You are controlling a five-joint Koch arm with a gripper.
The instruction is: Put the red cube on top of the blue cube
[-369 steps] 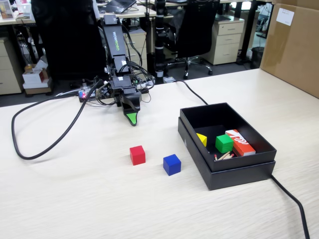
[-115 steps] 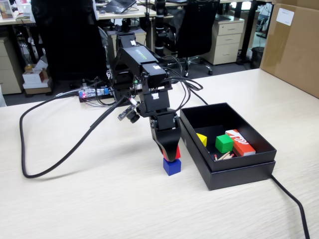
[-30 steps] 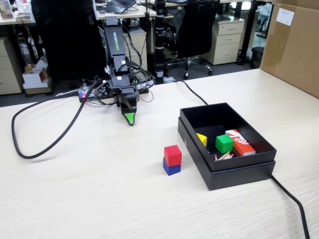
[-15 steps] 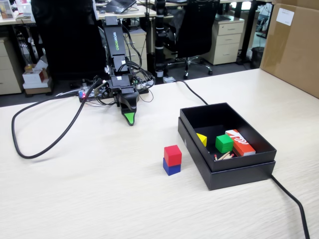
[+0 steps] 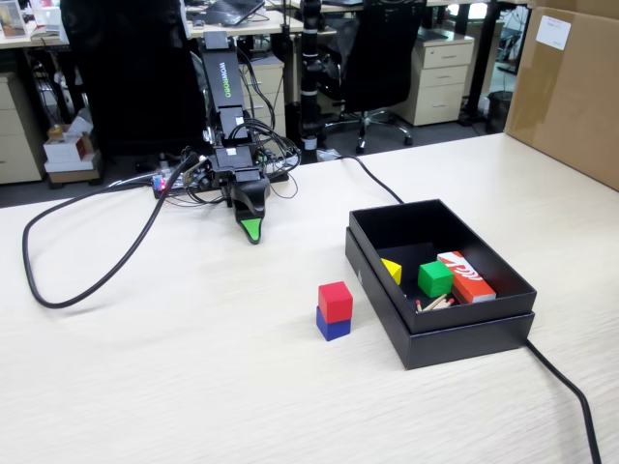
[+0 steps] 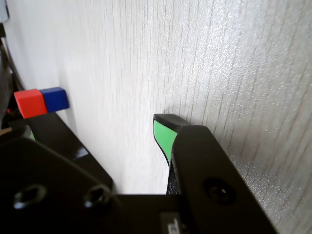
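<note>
Jaws: open, empty, upper-left of centre. Red cube atop blue cube, mid-frame: probably light, rigid, matte; grip opposite side faces.

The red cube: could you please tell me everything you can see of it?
The red cube is a small, plain, matte solid that sits upright and roughly square on top of the blue cube, on the pale wood-grain table. It stands just left of the black box in the fixed view. Nothing else touches it; the claw is well away.
</note>
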